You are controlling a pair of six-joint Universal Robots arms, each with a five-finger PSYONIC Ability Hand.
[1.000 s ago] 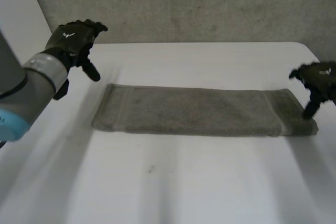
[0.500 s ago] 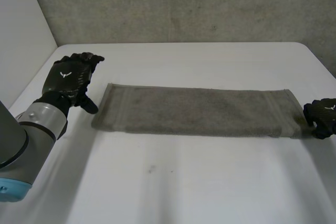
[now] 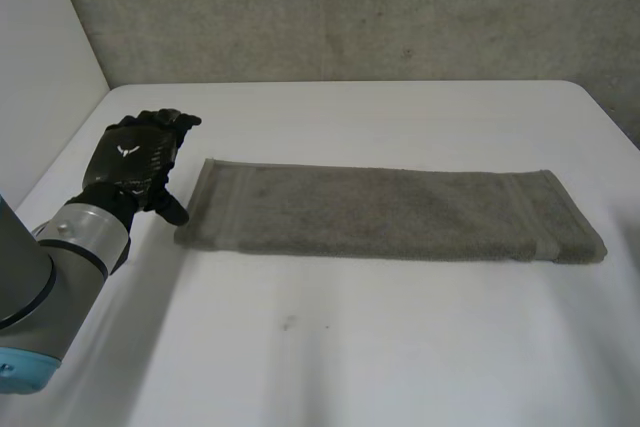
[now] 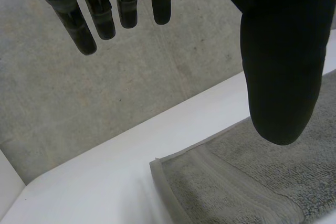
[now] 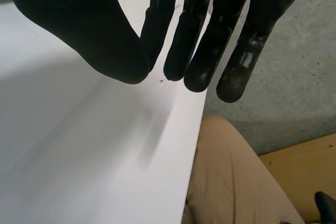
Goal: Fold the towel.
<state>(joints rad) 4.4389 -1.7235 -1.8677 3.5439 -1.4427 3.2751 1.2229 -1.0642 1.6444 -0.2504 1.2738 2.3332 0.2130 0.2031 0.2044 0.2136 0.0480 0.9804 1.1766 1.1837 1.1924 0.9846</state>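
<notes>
A grey-green towel (image 3: 390, 212) lies flat on the white table (image 3: 400, 347) as a long folded strip running left to right. My left hand (image 3: 135, 157) hovers just off the strip's left end, open, its fingers (image 4: 100, 14) straight and the thumb (image 4: 281, 77) held apart. In the left wrist view the towel's left corner (image 4: 231, 187) sits below the thumb, untouched. My right hand (image 5: 199, 35) is over bare table near the table's edge, away from the cloth. Its fingers are drawn together against the thumb, with nothing between them.
A concrete wall (image 3: 350, 7) stands behind the table. Past the table's right edge (image 5: 197, 145), the right wrist view shows a tan rounded surface (image 5: 231, 187) lower down and a bit of wooden floor (image 5: 310, 166).
My right hand has left the towel's right end, pulled off to the right and closed its fingers. My left hand has come down and settled beside the towel's left end.
</notes>
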